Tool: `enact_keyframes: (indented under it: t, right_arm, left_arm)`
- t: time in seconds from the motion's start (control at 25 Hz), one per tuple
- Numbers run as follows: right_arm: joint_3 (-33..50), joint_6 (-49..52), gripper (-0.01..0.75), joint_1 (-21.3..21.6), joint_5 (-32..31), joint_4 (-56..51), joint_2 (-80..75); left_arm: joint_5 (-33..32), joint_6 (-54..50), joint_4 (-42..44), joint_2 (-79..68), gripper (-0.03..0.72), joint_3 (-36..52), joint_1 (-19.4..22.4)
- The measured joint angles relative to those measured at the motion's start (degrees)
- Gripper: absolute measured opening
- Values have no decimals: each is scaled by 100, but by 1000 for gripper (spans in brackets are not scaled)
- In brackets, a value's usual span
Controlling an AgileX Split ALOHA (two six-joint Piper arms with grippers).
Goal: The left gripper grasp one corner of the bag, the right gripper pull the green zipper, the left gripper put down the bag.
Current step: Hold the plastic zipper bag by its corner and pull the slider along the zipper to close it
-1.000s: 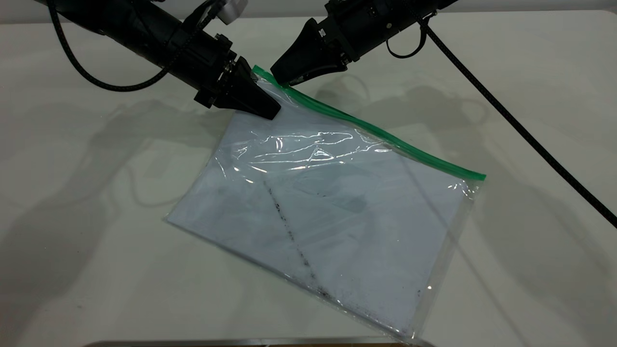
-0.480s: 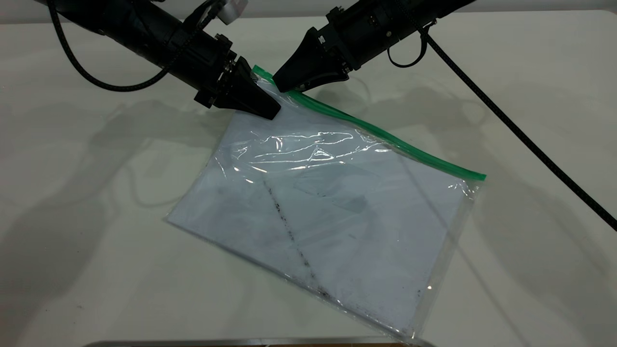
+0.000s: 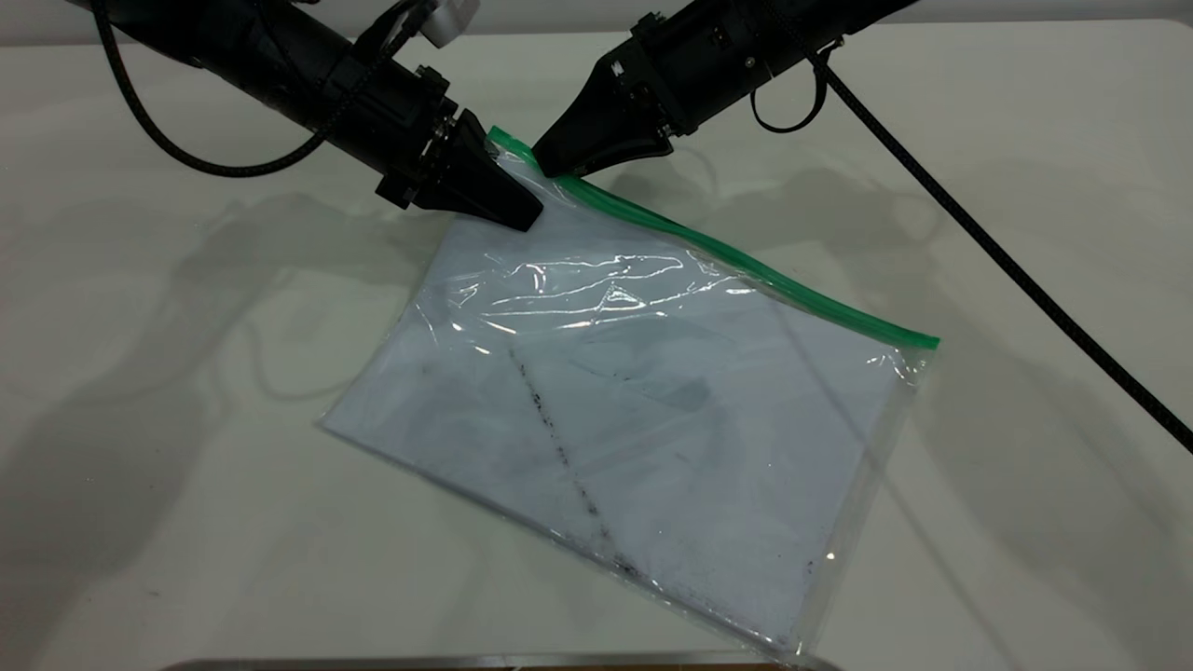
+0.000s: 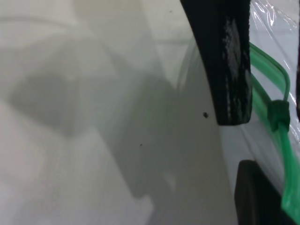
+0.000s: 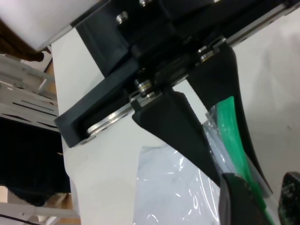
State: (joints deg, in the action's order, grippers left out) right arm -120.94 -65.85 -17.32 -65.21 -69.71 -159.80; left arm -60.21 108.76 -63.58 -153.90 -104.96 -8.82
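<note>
Pinching the far left corner of the large clear plastic bag [image 3: 643, 410], the left gripper [image 3: 522, 216], with black wedge-shaped jaws on a round black arm, is closed on the plastic just below the green strip. In the right wrist view its two jaws [image 5: 213, 154] straddle the bag's edge with the green strip passing between them. The right gripper [image 3: 550, 168], black and boxy-bodied with tapered jaws, has its tips down on the narrow bright green zipper [image 3: 718, 247] just beside the held corner; whether its jaws are clamped or apart cannot be told. In the left wrist view the zipper's small darker green slider tab [image 4: 279, 115] sits close to a black fingertip [image 4: 232, 70]. The bag lies mostly flat on the pale white table [image 3: 186, 466], angled, its held corner slightly raised. White paper sheets inside carry a dark diagonal smudge line [image 3: 564, 461]. A thick braided black cable [image 3: 1007, 261] runs across the table's right side.
</note>
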Motion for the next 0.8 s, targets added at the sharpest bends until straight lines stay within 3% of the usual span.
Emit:
enact_keyframes:
  t: [0.8]
  right_arm:
    - [0, 29, 213, -36, 172, 99, 0]
  left_arm:
    - [81, -399, 0, 0, 65, 0, 0]
